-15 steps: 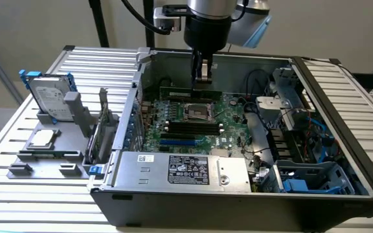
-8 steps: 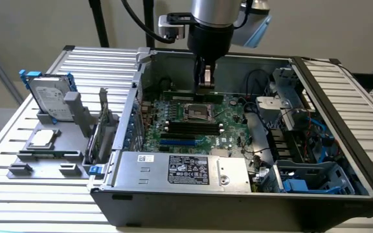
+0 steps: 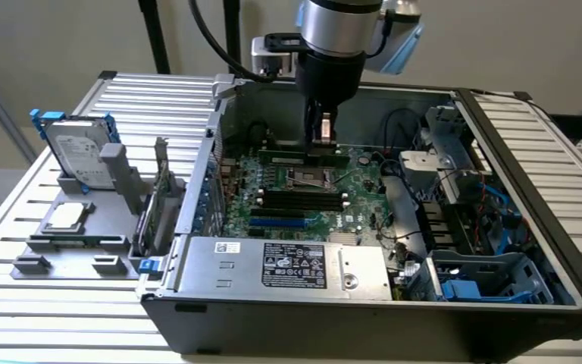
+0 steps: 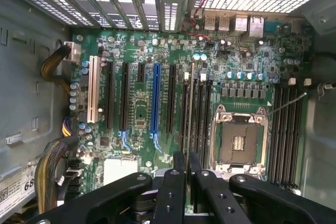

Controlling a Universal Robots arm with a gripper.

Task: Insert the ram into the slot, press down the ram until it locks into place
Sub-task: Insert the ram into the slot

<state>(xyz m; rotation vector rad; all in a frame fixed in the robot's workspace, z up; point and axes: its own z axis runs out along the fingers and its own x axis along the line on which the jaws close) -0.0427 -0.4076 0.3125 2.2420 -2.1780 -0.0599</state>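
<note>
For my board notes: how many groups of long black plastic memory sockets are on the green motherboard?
2. One socket group lies between the bright blue connector and the square metal processor socket; the second group lies beyond that socket. The black hand hides some ends.

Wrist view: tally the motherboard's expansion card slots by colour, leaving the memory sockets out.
white slot: 1
blue slot: 1
black slots: 4, one of them short
Total: 6
</note>
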